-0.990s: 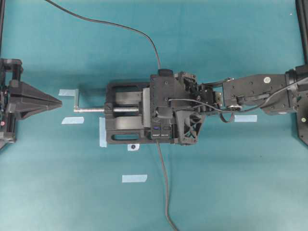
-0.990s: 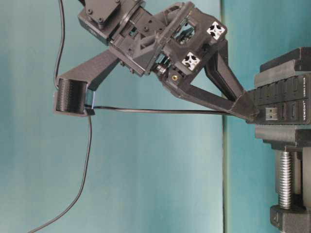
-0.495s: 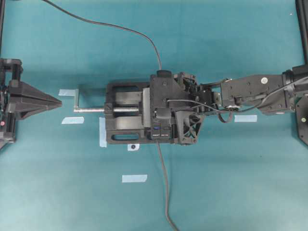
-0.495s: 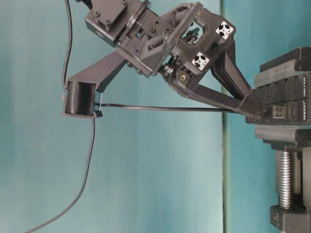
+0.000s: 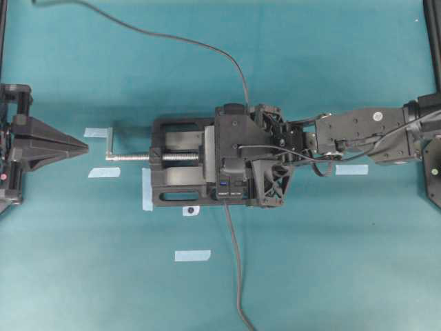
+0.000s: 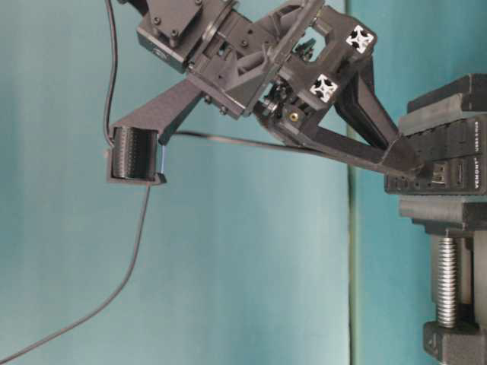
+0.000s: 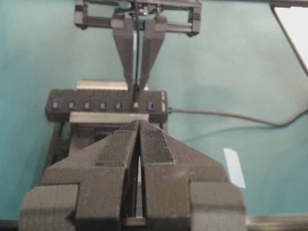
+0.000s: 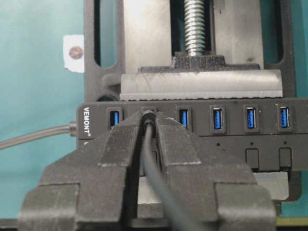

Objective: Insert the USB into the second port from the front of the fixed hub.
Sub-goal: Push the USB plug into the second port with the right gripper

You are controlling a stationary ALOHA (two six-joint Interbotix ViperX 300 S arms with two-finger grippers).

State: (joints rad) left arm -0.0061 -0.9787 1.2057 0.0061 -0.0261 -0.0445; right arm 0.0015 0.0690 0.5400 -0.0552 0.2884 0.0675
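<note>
- Here, my right pincer [image 8: 148,126] is pinched on the small black rectangular USB plug [image 8: 147,115], whose thin dark-grey cable [image 8: 156,178] trails back between my fingers [image 8: 180,144].
- The plug sits at the face of the long narrow black hub with blue ports [image 8: 231,126], lined up with the second port from the labelled end.
- That port is hidden behind my fingertips; the blue ports on either side of it are uncovered.
- From table level, the plug's metal tip [image 6: 439,174] seems tilted at the port mouth, so I judge it only partly entered, if at all.
- The hub is clamped in a black bench vise [image 5: 180,169] with a steel screw, standing on the teal table [image 5: 331,262].
- My left pincer [image 7: 138,144] is pressed together, holding nothing, and stays well apart from the vise.
- Done, as far as I can judge: plug grasped, carried over and aligned.
- Left: level the plug, push it fully home, then let go.
</note>
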